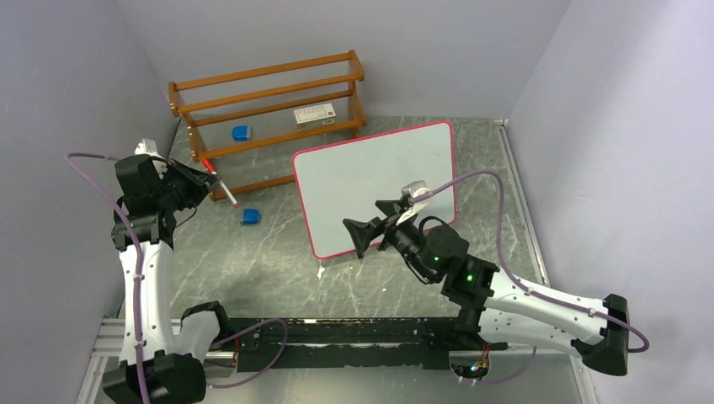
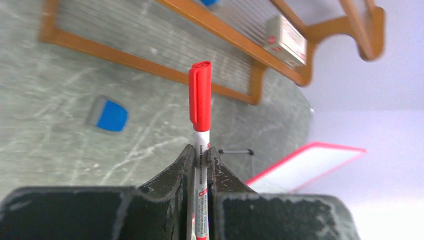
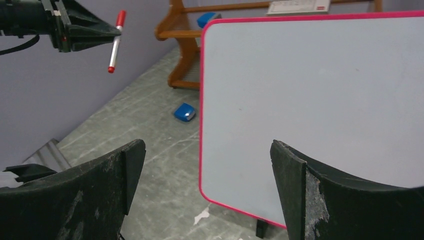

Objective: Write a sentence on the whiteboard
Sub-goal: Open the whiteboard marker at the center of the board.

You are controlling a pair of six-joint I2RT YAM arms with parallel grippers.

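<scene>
The whiteboard (image 1: 375, 189) stands tilted on small black feet in the middle of the table, white with a pink-red rim. Its face (image 3: 310, 100) is blank, and no sentence shows on it. My left gripper (image 1: 208, 178) hangs in the air left of the board, in front of the rack, shut on a marker (image 1: 226, 192). The marker (image 2: 200, 100) has a white barrel and its red cap is on, sticking out past the fingertips. My right gripper (image 1: 364, 236) is at the board's near left corner, open wide (image 3: 207, 150) with nothing between its fingers.
A wooden rack (image 1: 269, 101) stands at the back left and holds a white box (image 1: 315, 114) and a blue eraser (image 1: 242, 133). A second blue eraser (image 1: 250, 217) lies on the table left of the board. Grey walls close in on both sides.
</scene>
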